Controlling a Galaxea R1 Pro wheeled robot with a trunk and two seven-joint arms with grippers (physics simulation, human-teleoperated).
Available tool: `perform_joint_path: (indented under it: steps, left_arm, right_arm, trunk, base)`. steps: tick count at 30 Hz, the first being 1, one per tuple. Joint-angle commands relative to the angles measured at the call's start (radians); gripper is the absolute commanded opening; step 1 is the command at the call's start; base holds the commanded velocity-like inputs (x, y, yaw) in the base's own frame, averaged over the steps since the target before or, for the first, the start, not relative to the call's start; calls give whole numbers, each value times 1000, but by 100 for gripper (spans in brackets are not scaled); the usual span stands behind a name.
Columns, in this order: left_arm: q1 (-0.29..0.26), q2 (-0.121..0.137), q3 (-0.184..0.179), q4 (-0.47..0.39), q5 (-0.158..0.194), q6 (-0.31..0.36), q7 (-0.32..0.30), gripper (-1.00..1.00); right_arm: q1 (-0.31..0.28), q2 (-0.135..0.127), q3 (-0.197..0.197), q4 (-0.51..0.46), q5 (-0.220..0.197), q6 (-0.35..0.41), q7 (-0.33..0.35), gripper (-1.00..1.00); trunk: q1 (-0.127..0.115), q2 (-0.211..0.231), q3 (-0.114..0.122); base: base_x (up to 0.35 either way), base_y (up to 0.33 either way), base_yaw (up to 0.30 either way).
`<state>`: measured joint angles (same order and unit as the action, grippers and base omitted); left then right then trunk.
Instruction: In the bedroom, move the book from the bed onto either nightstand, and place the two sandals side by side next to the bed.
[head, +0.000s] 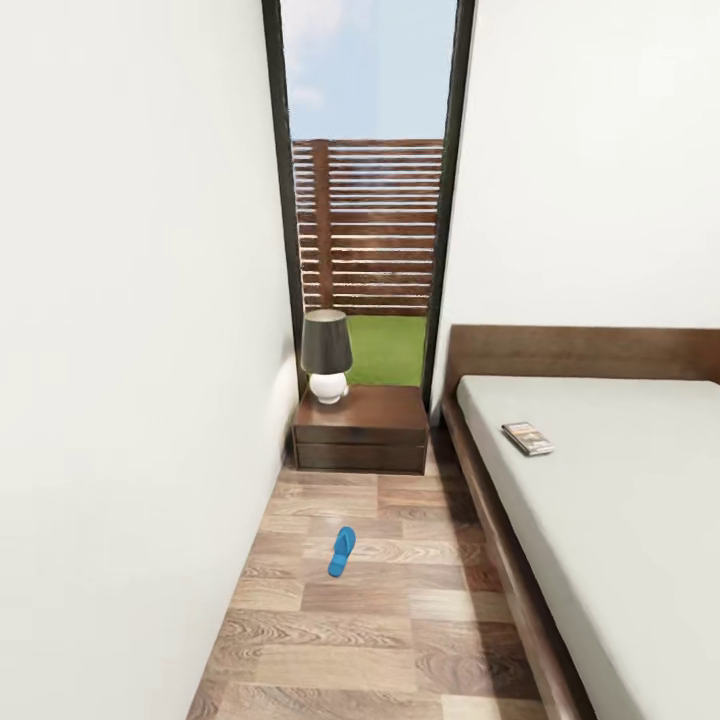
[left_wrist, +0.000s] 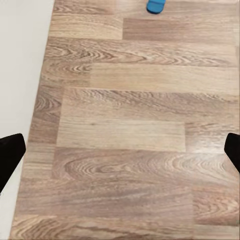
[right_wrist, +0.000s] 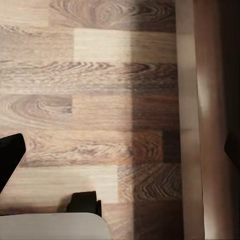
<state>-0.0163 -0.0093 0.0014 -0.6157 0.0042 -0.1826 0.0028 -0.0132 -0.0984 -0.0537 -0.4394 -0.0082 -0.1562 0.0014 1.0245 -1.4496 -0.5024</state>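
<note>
One bright blue sandal (head: 342, 551) lies on the wood-plank floor in the aisle between the left wall and the bed (head: 600, 500); its end also shows in the left wrist view as the sandal (left_wrist: 156, 6). The book (head: 527, 437) rests on the pale mattress near the bed's near-left edge. A dark brown nightstand (head: 361, 428) stands at the far end of the aisle. My left gripper (left_wrist: 120, 155) hangs open over bare floor, black fingertips (left_wrist: 10, 152) far apart. My right gripper (right_wrist: 120, 155) is open too, above the floor beside the bed frame (right_wrist: 210, 125).
A lamp (head: 326, 355) with a dark shade and white base stands on the nightstand's left half. A tall dark-framed window (head: 365, 200) rises behind it. White walls close the aisle on the left. A part of my base (right_wrist: 50, 225) shows in the right wrist view.
</note>
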Motion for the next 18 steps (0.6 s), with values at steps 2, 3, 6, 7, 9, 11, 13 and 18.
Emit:
perform_joint_path:
  steps: [2,3,6,7,9,11,13,18]
  left_arm:
    - [-1,-1,0,1,0,-3,0,100]
    - [-1,-1,0,1,0,-3,0,100]
    - [-1,-1,0,1,0,-3,0,100]
    - [-1,-1,0,1,0,-3,0,100]
    - [-1,-1,0,1,0,-3,0,100]
    - [-1,-1,0,1,0,-3,0,100]
    - [-1,-1,0,1,0,-3,0,100]
    - [-1,0,0,1,0,-3,1,100]
  right_arm:
    - [-1,0,-1,1,-1,-3,0,100]
    - [-1,0,-1,1,-1,-3,0,100]
    - [-1,0,-1,1,-1,-3,0,100]
    - [-1,0,-1,1,-1,-3,0,100]
    - [-1,0,-1,1,-1,-3,0,100]
    - [-1,0,-1,1,-1,-3,0,100]
    - [-1,0,-1,1,-1,-3,0,100]
    - [-1,0,-1,1,-1,-3,0,100]
  trunk:
    - [0,0,-1]
    - [0,0,-1]
    - [0,0,-1]
    - [0,0,-1]
    - [0,0,-1]
    - [0,0,-1]
    - [0,0,-1]
    - [0,0,-1]
  base:
    - [304,0,0]
    - [304,0,0]
    - [303,0,0]
    - [303,0,0]
    - [302,0,0]
    - [302,0,0]
    - [302,0,0]
    - [301,0,-3]
